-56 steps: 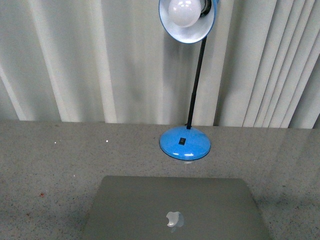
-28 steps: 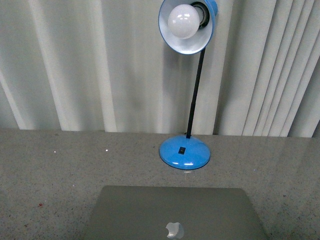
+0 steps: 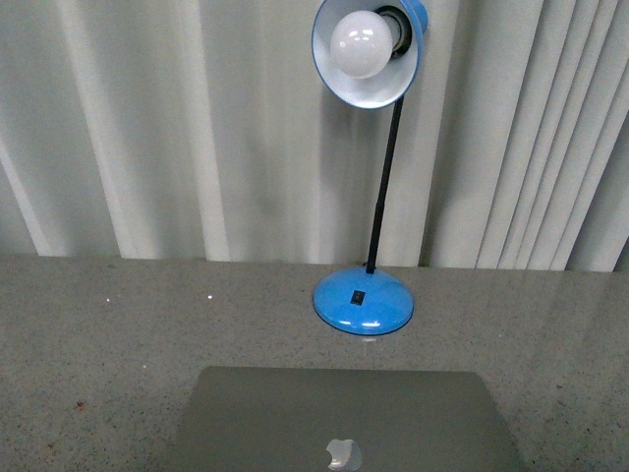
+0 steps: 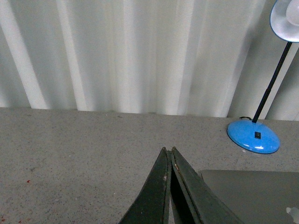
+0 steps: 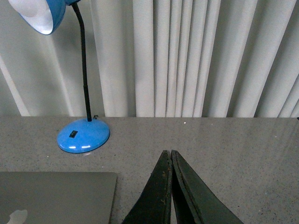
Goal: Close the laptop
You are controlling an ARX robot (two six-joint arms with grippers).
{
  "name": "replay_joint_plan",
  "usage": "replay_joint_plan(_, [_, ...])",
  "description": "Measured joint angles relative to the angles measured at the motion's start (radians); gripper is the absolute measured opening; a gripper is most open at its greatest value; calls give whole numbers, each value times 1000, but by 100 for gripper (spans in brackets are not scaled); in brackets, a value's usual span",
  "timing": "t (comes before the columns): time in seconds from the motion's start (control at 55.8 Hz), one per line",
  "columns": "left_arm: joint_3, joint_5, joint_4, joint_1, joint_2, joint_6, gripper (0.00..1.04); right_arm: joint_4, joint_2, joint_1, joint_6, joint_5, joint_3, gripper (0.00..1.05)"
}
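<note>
Behind the laptop (image 3: 339,418) the blue desk lamp (image 3: 364,300) stands on the worktop (image 3: 98,334) with its stem rising overhead, while bare worktop lies to either side of the lamp.

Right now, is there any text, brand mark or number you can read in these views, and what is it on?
No readable words or numbers anywhere.
Apple logo, no lettering: on the laptop lid.
Small black switch on the blue lamp base: any marking is too small to read.

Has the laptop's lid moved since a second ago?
Yes. The laptop lid's top edge now sits lower, further below the lamp base than before.
</note>
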State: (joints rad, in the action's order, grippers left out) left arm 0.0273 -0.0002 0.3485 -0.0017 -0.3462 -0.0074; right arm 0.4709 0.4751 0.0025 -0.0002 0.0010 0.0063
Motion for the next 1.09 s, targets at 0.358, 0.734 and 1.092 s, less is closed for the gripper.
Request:
replay_joint_plan(0.358, [0,0,-119,0,121,0,4,-161,-167,0,0,0,0,3])
replay_joint_plan(0.734, [0,0,-344,0,343,0,4,-286,-293,0,0,-2,0,3])
replay_joint_plan(1.092, [0,0,-348,0,343,0,4,-470,-471,-1,0,-2,0,3])
